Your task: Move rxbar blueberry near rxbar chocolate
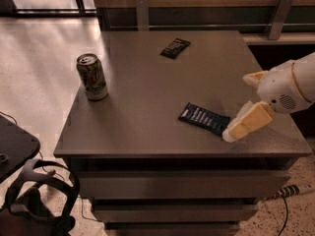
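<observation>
My tool [236,107] hangs open just beside the right end of the blue bar [204,118], which lies flat on the desk [147,132], with the black bar [175,47] well beyond it. I judge the blue bar light, thin and slick, best pinched across its narrow middle. Its lettering is unreadable, and I cannot tell whether my tool touches it.
</observation>
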### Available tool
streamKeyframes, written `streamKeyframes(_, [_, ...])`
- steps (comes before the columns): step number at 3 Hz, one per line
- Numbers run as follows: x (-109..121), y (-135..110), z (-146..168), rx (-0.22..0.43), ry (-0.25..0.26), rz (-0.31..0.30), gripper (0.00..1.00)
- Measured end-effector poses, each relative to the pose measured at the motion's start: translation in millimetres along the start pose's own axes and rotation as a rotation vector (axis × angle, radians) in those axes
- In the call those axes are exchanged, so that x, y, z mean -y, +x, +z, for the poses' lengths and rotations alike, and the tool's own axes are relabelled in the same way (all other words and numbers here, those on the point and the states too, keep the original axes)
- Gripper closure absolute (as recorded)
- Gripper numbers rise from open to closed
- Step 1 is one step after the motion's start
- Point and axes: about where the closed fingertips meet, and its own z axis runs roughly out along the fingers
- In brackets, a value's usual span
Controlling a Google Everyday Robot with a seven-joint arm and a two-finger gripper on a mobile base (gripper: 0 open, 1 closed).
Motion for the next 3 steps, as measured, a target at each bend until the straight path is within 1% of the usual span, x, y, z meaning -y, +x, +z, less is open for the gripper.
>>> streamKeyframes(1, [-1.2, 7.2, 27.1, 0.047, -0.028, 0.017, 0.0])
streamKeyframes(3, [-3.6, 13.5, 75.6, 0.099, -0.093, 0.018, 0.0])
